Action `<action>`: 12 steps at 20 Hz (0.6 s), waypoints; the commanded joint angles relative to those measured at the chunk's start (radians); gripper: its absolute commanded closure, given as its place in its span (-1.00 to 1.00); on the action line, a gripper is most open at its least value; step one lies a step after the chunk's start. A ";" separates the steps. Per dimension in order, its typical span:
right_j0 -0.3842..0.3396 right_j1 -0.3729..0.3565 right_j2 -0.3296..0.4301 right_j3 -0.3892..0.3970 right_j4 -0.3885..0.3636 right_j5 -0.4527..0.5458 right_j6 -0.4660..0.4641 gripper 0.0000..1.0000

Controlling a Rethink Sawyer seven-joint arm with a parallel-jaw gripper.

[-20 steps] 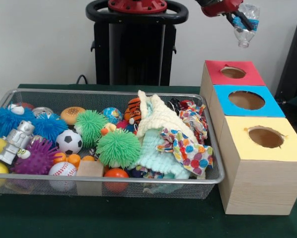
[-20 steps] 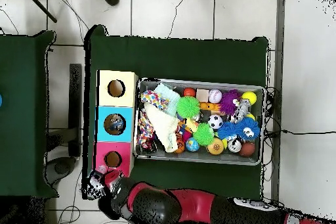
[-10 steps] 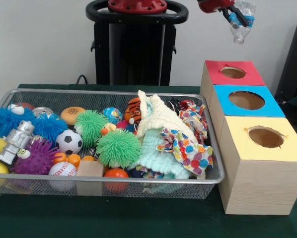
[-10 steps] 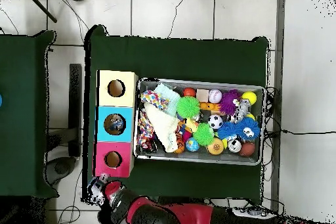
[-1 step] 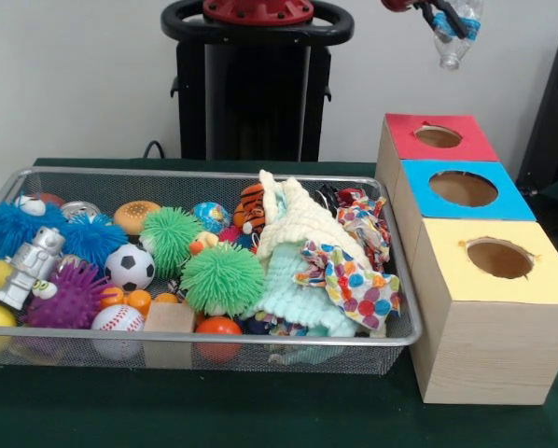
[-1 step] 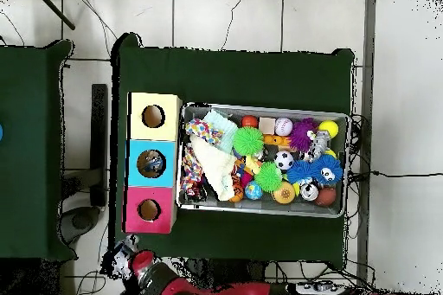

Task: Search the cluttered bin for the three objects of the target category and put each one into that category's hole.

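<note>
Wire mesh bin (image 5: 402,313) on green table (image 5: 260,420), crammed. Left end: blue spiky balls (image 5: 13,227), silver robot toy (image 5: 29,266), purple spiky ball (image 5: 69,297), soccer ball (image 5: 130,267), baseball (image 5: 117,319), yellow balls, wooden block (image 5: 169,318). Middle: two green spiky balls (image 5: 221,278), burger toy (image 5: 136,216), tiger plush (image 5: 249,207). Right end: cloths heaped over the rest, cream knit (image 5: 298,224), mint towel (image 5: 293,289), polka-dot fabric (image 5: 358,280).

Three boxes just beside the bin's right side, touching in a row: red box (image 5: 436,140) far, blue box (image 5: 466,191) middle, yellow box (image 5: 495,280) near, each with a round top hole. Overhead, something small sits inside the blue box hole (image 6: 150,164).

Gripper (image 5: 438,9) at top edge, clamped on clear plastic bottle (image 5: 453,35), neck down, high up beyond the red box.
</note>
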 commanded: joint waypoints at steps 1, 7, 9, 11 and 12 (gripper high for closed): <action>0.098 -0.078 0.100 0.141 -0.006 -0.126 0.489 1.00; 0.231 -0.123 0.042 0.188 -0.051 -0.241 0.603 1.00; 0.280 -0.144 -0.006 0.194 -0.092 -0.267 0.648 1.00; 0.327 -0.168 -0.056 0.195 -0.139 -0.286 0.697 1.00; 0.357 -0.179 -0.093 0.196 -0.168 -0.300 0.721 1.00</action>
